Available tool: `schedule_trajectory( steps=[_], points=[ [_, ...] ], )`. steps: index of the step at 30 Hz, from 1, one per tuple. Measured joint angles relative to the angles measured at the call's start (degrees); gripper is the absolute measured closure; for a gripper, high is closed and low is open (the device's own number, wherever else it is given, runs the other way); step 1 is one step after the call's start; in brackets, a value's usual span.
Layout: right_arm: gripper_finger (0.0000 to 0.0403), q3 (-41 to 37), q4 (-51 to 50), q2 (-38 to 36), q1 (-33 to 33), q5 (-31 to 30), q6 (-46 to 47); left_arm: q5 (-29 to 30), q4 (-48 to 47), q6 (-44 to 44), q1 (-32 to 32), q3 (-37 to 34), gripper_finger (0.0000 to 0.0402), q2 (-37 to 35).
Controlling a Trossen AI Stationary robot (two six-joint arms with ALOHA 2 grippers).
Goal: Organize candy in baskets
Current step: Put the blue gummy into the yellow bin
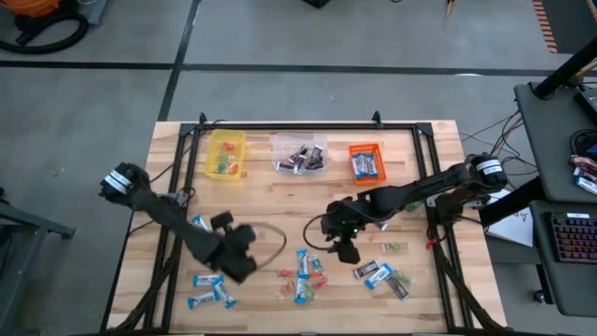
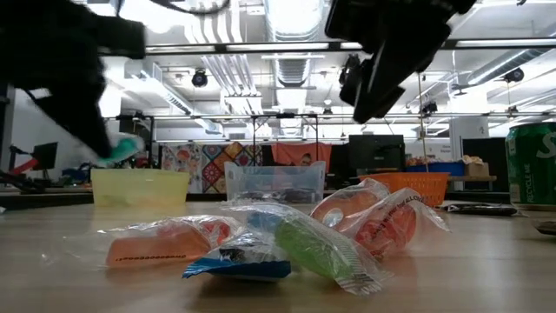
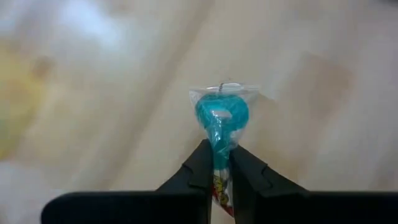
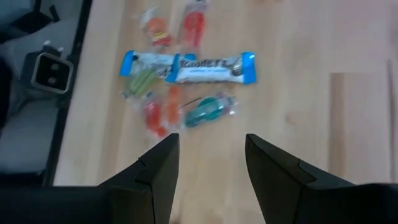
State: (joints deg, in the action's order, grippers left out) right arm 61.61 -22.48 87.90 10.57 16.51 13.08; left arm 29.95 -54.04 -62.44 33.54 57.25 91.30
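My left gripper (image 1: 240, 262) hangs over the table's near left part, shut on a teal sweet in a clear wrapper (image 3: 222, 114), which also shows in the low view (image 2: 122, 149). My right gripper (image 4: 211, 155) is open and held above the table (image 1: 346, 245), over a scatter of candy: two blue-and-white bars (image 4: 212, 68), a teal piece (image 4: 208, 109) and red and orange pieces (image 4: 153, 116). At the far edge stand the yellow basket (image 1: 226, 140), the clear basket (image 1: 299, 143) with dark pieces, and the orange basket (image 1: 366, 148) with blue bars. My left gripper pinches the teal sweet by the narrow tail of its wrapper (image 3: 219, 149) between its two fingers (image 3: 200, 167). The round body of the sweet sticks out beyond the fingertips. The sweet is lifted clear of the table.
More candy lies loose on the near half: blue bars at near left (image 1: 209, 289), a mixed cluster in the middle (image 1: 304, 272), bars and a dark piece at near right (image 1: 384, 276). A green can (image 2: 533, 165) stands at the right. A black frame (image 1: 289, 126) borders the far edge.
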Motion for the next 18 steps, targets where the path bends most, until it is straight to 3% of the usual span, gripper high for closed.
schedule_trajectory(
  steps=[6,18],
  points=[
    [0.0232,0.0,-0.5,-0.7,2.7,0.0,-0.7,1.6,-6.4,4.5,-12.6,0.0,0.039,-5.1],
    [0.0232,0.0,-0.3,-0.7,5.4,-2.7,-0.9,1.4,-4.7,32.0,-42.6,0.0,0.0391,-10.5]
  ],
)
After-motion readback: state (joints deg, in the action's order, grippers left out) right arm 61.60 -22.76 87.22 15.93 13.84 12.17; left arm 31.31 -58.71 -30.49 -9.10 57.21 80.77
